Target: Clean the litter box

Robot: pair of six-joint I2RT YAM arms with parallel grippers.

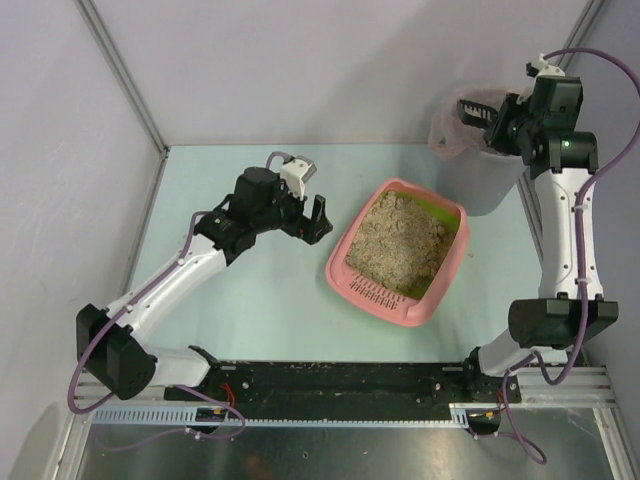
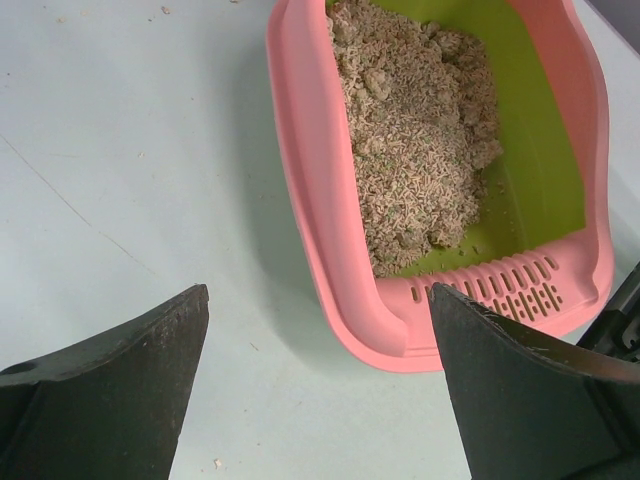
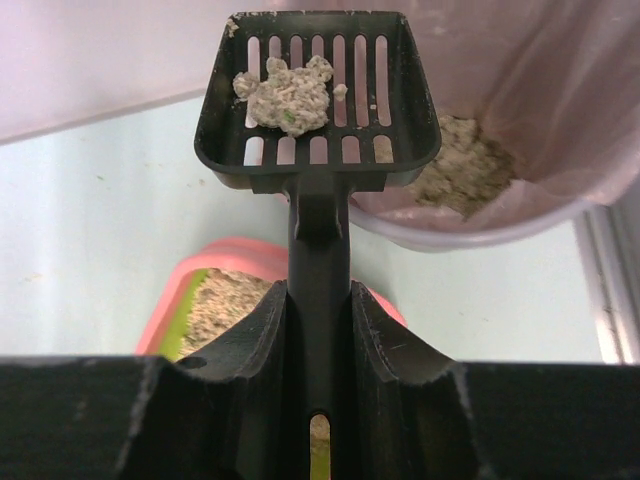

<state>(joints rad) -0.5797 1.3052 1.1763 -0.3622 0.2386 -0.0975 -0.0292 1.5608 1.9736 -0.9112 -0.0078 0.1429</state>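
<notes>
Top view: the litter box (image 1: 385, 298) is sitting on the pale table (image 1: 250, 300) right of centre in the frame, turned at an angle. Its slotted end is pointing toward the lower edge. Beige litter (image 1: 400, 240) is lying heaped inside, with the green lining showing along the right wall.

Left gripper (image 1: 318, 222) is hanging just left of the box, apart from its rim. Jaws are standing wide apart and gripping nothing. Left wrist view: the left gripper (image 2: 315, 300) is showing one dark finger in each lower corner. The pink rim (image 2: 310, 180) is running through the gap between them, toward the upper right. Litter (image 2: 410, 130) is sitting piled against the left wall of the box, leaving bare green toward the slotted end.

Right gripper (image 1: 503, 125) is sitting in the upper right of the top view, over the grey bucket (image 1: 480, 185). It is clamping the handle of the black scoop (image 1: 472, 106).

Right wrist view: the right gripper (image 3: 320, 300) is pinching the handle tight at lower centre. The scoop (image 3: 320, 150) is reaching to the top of the frame and carrying a pale clump (image 3: 288, 95) on its slots. The head is overlapping the bucket's edge (image 3: 470, 228) at upper right, where the pinkish bag (image 3: 560, 90) is holding some litter (image 3: 460, 165). A corner of the litter box (image 3: 250, 255) is peeking in at lower left.
</notes>
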